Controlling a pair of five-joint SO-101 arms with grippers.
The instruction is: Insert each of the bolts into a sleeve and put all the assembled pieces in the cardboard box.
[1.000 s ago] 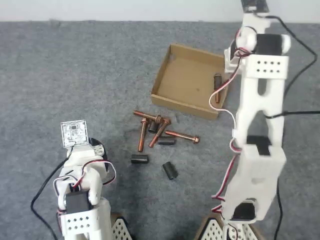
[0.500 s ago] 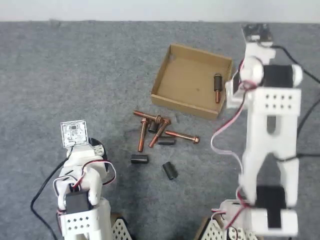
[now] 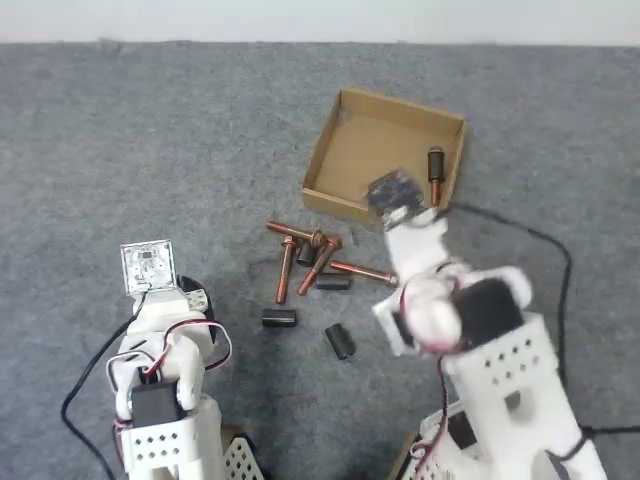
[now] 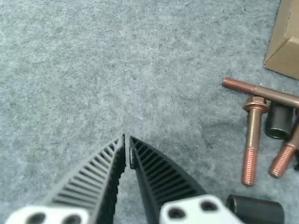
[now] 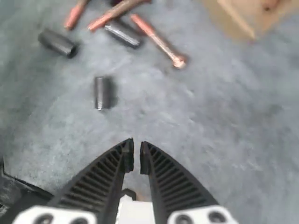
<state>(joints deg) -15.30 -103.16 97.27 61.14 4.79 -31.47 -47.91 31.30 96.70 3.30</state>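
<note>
On the grey surface [image 3: 150, 130], the cardboard box [image 3: 375, 155] is being occupied by one assembled bolt-and-sleeve piece [image 3: 435, 172], lying near a side wall. The left tool [image 4: 127, 138] and the right tool [image 5: 136, 142] are each being held almost closed, with nothing gripped. Loose bolts [image 3: 285, 272] and black sleeves [image 3: 340, 341] are lying scattered just in front of the box.

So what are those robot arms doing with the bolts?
Nothing is being held right now: the left gripper and the right gripper are both shut and empty. One copper-coloured bolt in its black sleeve lies inside the brown cardboard box. The other bolts and sleeves lie loose on the grey carpet.
</note>
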